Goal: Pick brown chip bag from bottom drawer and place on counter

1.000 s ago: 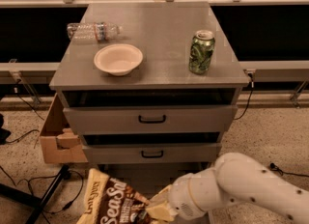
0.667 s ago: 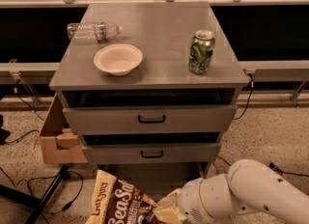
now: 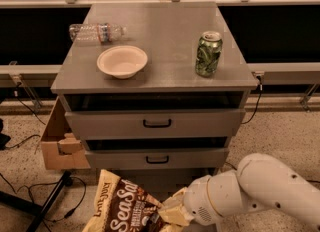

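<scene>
We start at the brown chip bag (image 3: 125,208). It stands tilted at the bottom edge of the view, its pale top corner up and its white lettering facing us. Its right edge sits in the tool (image 3: 170,212), which we judge to be closed on that edge. The white arm runs off behind the tool to the lower right.

Against the view a second ago, bag and tool shift together, slightly sideways and then a touch higher. We take this as a sign that the grip is carrying the bag and not just touching it. The bag therefore looks lifted out of the bottom drawer (image 3: 165,180), whose grey tray shows just beyond the tool. It is far from delivered.

Farther beyond the tool, and higher, are the two upper drawers with black handles (image 3: 156,123). Both are pulled slightly open. Above them lies the surface (image 3: 165,23), well apart from the tool. On it a green can (image 3: 208,53) stands almost straight beyond the tool. A pale bowl (image 3: 122,61) sits across from the can, and a clear water bottle (image 3: 97,32) lies on its side beyond the bowl. The open stretch between bowl and can looks to us like the natural landing spot.

We judge that the pick is done and the long raise is still ahead. The risk is that the bag slips from an edge grip.
</scene>
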Tool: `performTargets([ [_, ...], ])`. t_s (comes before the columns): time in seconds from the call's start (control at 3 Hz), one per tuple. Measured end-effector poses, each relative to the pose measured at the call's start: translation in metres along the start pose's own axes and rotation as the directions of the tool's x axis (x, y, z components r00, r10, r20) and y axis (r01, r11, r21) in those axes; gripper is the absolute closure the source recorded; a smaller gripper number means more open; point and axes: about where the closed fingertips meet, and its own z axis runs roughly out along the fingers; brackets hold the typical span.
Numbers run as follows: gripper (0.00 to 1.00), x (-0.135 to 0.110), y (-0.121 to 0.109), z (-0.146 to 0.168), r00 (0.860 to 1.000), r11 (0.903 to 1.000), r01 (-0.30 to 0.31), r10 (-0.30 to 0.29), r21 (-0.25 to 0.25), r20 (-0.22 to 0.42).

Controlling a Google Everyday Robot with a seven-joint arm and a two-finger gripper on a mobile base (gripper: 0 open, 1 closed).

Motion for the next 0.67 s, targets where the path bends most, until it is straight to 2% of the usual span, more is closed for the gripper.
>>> performTargets([
  [0.33, 1.00, -0.037, 0.009, -0.047, 1.000, 0.9998, 0.007, -0.007, 0.017, 0.007],
  [0.67, 1.00, -0.079, 0.021, -0.119, 0.999, 0.9988, -0.001, -0.001, 0.048, 0.040],
])
